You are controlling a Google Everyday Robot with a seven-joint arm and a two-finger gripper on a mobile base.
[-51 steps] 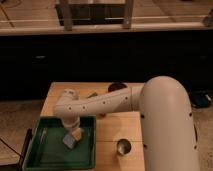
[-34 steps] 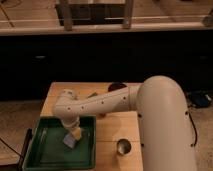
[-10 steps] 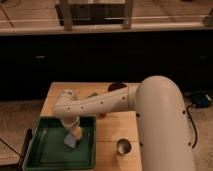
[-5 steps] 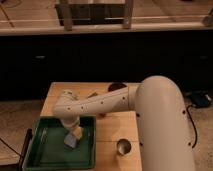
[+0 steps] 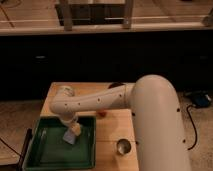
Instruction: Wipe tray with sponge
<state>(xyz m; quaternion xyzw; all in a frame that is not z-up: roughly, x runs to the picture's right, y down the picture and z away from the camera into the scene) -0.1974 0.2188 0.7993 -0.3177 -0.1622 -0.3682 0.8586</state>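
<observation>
Jaws of the gripper (image 5: 73, 128) appear closed on the small pale-blue rectangular sponge with a yellowish side (image 5: 70, 136), which hangs tilted directly beneath them. The sponge's lower end touches, or nearly touches, the floor of the large shallow dark-green plastic tray (image 5: 50, 152), near the tray's middle. The tray lies at the near left corner of the wooden surface (image 5: 112, 131).

Risks: a stroke towards the right rim could catch it and push the tray towards the round metal cup (image 5: 123, 146) by the near edge. Uneven pressure on the tilted sponge could twist it out of the jaws.
</observation>
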